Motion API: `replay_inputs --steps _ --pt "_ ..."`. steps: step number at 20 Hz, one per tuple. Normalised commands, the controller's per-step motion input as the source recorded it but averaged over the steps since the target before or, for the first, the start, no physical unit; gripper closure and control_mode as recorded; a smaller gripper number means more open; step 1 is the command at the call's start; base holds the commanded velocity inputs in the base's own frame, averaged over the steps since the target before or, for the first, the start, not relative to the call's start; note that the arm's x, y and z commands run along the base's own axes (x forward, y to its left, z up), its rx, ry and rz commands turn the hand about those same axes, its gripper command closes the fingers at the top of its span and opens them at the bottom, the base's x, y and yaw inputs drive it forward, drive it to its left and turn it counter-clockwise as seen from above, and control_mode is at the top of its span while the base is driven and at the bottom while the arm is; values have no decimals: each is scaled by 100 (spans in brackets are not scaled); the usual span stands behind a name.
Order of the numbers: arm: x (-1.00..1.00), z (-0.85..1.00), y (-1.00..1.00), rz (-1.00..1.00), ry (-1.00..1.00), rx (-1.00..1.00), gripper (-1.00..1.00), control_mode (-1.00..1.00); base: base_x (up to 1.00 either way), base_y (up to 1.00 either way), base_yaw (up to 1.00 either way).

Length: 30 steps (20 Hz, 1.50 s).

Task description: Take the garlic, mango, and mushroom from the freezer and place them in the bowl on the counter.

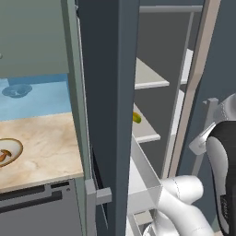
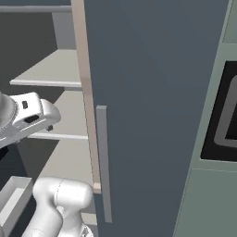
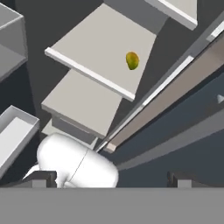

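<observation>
Hand view, item one: I log the mango (image 3: 132,60) lying alone on a pale freezer shelf (image 3: 96,48). Item two: my claw (image 3: 111,178), spread fully wide, empty, well short of it.

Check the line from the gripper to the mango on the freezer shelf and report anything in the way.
Nothing visible blocks it. In the hand view, the open gripper looks past lower shelves at the mango, which lies alone on a pale freezer shelf; the gripper is far from it.

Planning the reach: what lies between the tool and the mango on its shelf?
In the hand view, only open air lies between the tool and the mango.
</observation>
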Motion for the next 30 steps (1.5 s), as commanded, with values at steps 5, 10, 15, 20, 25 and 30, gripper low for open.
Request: replay_inputs --steps 5,10,15,20,25,30 --pt "0 0 -12 35 0 -9 -100 -100 0 0 0" --pt "3 0 6 28 0 -10 -100 -100 0 0 0" --pt "18 -2 16 4 0 -8 -100 -100 0 0 0" --pt "38 -19 15 1 0 -5 -100 -100 0 0 0" --pt "42 -28 1 4 0 -1 -100 -100 0 0 0" --pt "28 -21 0 9 0 0 -100 -100 0 0 0"
